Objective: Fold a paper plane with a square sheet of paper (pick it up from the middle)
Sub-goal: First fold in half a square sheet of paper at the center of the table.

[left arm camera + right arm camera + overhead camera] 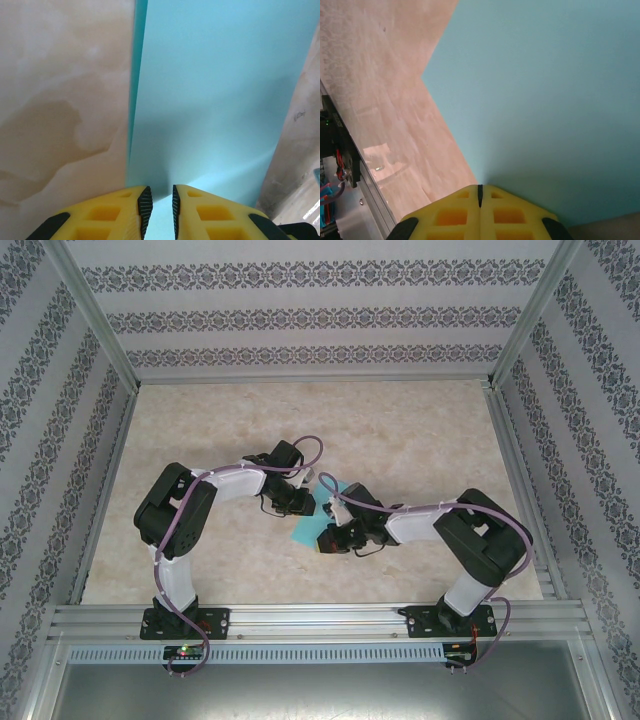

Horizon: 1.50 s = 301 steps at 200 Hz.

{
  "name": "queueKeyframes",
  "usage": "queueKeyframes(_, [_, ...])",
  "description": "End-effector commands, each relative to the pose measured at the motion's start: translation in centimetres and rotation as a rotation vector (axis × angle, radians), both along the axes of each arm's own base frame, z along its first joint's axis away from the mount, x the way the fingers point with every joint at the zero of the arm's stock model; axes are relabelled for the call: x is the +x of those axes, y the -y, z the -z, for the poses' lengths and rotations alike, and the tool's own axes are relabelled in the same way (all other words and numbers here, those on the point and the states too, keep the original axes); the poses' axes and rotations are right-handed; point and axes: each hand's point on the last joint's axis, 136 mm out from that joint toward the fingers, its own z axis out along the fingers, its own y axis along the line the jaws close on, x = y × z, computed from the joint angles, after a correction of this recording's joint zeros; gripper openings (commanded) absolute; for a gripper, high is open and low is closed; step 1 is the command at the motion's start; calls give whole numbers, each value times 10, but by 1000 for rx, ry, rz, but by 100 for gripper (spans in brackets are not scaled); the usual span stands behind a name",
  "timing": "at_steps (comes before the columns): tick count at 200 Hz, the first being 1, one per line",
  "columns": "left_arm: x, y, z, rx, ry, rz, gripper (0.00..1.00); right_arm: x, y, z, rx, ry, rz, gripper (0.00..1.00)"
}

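The square sheet of paper lies turquoise side up on the table's middle, between both arms. In the left wrist view the sheet has a darker folded strip along its left edge and a faint crease running up to the right. My left gripper rests low over the sheet near its edge, jaws a narrow gap apart, with the paper showing through the gap. My right gripper is shut, its tips pressed together against the sheet close to one edge. From above, the left gripper and the right gripper sit on opposite sides of the sheet.
The beige marbled table is fenced by patterned walls and aluminium posts. A metal rail runs along the near edge with both arm bases on it; the same rail shows left of the right gripper.
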Motion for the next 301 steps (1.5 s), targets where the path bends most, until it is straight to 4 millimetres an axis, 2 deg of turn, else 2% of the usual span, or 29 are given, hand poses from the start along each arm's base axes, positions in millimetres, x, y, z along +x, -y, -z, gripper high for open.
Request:
queueKeyframes(1, [-41,-54,56,275,-155,2,26,-38,28,27,-129,-130,-12,3])
queueKeyframes(43, [-40,-53,55,270,-154,4,27,-32,26,9,-110,-90,-3,3])
queueKeyframes(75, [-39,-52,54,264,-154,1,27,-5,16,-16,-31,-31,53,4])
queueKeyframes(91, [-39,-52,54,260,-154,1,27,10,14,-22,-18,-3,87,4])
queueKeyframes(115, [-40,-51,52,256,-151,0,27,25,10,-22,-12,13,119,4])
queueKeyframes(155, [-40,-51,51,252,-145,1,27,32,6,-9,-38,-1,110,7])
queueKeyframes(186, [-42,-51,50,250,-145,2,27,21,20,5,-118,-28,87,8])
queueKeyframes(211, [-41,-51,49,245,-144,1,27,19,36,1,-142,-22,107,10])
queueKeyframes(247, [-40,-47,45,227,-144,1,27,40,57,-21,-93,12,212,17])
queueKeyframes(273, [-37,-44,41,211,-137,-1,27,59,75,-24,-84,9,316,25])
queueKeyframes(301, [-36,-40,35,189,-131,-4,27,79,79,-35,-70,36,365,35])
